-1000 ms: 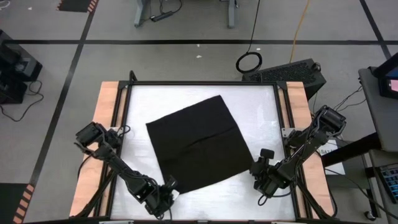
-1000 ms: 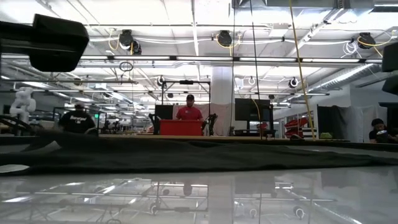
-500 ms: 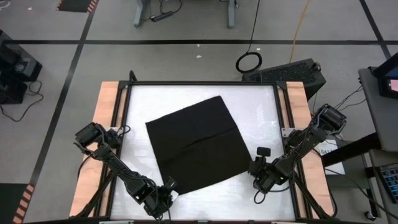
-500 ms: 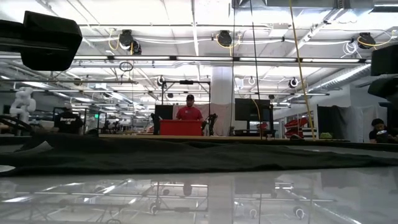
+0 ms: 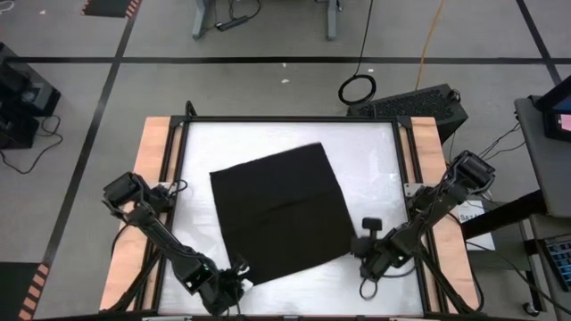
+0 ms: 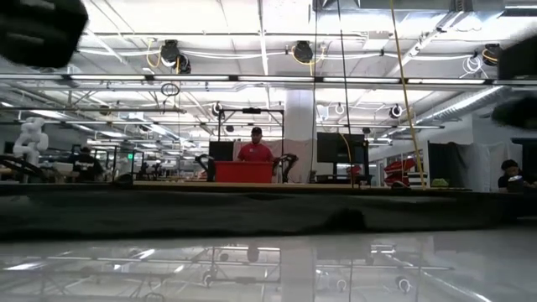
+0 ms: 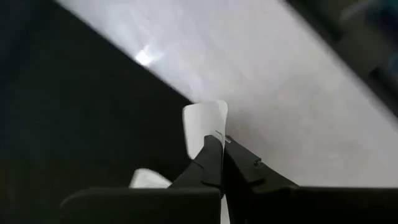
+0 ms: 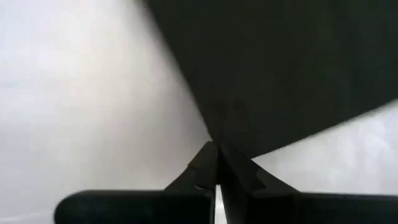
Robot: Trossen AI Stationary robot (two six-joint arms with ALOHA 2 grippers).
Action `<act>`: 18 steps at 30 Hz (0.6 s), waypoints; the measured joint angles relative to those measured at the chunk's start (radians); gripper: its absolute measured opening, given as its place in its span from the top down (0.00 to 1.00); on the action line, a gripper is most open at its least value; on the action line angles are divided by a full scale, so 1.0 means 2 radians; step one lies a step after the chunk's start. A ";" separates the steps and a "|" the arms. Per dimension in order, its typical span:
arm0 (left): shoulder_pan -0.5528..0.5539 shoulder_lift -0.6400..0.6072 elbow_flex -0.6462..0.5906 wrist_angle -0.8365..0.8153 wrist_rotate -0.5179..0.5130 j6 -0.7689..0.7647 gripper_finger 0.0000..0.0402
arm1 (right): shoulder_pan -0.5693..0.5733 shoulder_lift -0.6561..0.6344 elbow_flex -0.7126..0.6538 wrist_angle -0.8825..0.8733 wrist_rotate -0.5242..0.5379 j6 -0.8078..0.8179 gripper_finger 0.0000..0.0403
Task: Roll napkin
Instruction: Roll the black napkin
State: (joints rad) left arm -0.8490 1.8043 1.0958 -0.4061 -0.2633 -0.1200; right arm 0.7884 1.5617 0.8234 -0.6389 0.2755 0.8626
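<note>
The black napkin lies spread flat on the white table, turned slightly, so that its corners point near left, near right, far left and far right. In the low view it is a dark band. My left gripper is shut at the napkin's near left corner, where a small white tag sticks out. My right gripper is shut at the napkin's near right corner. My left gripper pinches the napkin's near left corner at the white tag between its two shut fingers, slanting in from the table's left side. Most of the cloth lies flat on the table. My right gripper pinches the tip of the napkin's near right corner between its two shut fingers, slanting in from the table's right. The cloth spreads away from the fingertips over the table. Whether the tip is lifted, I cannot tell.
Wooden rails and a black frame run along the table's left and right sides. Bare white table lies around the napkin. Beyond the table a person in a red shirt stands in the room.
My right gripper has gone toward the table's near edge onto the napkin's near right corner and has shut there. My left gripper has drawn a little toward the near edge, and the napkin's near left corner has shifted with it.
</note>
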 joint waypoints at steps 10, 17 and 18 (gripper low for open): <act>-0.046 -0.140 0.009 -0.096 -0.172 -0.132 1.00 | 0.028 -0.007 0.246 -0.214 0.073 -0.062 1.00; -0.003 -0.191 0.009 -0.198 -0.213 -0.225 1.00 | -0.034 -0.007 0.310 -0.326 0.125 -0.103 1.00; 0.008 -0.195 0.009 -0.219 -0.215 -0.241 1.00 | -0.048 -0.008 0.310 -0.332 0.125 -0.110 1.00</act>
State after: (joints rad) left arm -0.8338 1.4152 1.1130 -0.8439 -0.6924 -0.6025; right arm 0.6933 1.5453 1.4433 -1.3024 0.5255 0.6419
